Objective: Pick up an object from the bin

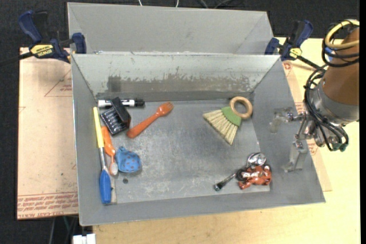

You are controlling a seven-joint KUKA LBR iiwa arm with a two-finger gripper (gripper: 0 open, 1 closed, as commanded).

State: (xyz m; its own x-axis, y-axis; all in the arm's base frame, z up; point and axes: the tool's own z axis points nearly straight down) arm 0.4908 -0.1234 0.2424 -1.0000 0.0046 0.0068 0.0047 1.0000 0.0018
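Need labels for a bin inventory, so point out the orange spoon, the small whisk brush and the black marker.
orange spoon (147,122): camera view, middle of its handle.
small whisk brush (223,126): camera view, on the straw bristles.
black marker (135,103): camera view, on its dark right end.

The grey bin (183,151) holds brush (224,123), orange spoon (150,120), marker (120,103), toothbrush (105,180).

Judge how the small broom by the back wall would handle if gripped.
The broom probably weighs little, being mostly a fan of straw. Its bristles would likely bend under a squeeze. Lying flat, it seems unlikely to roll.
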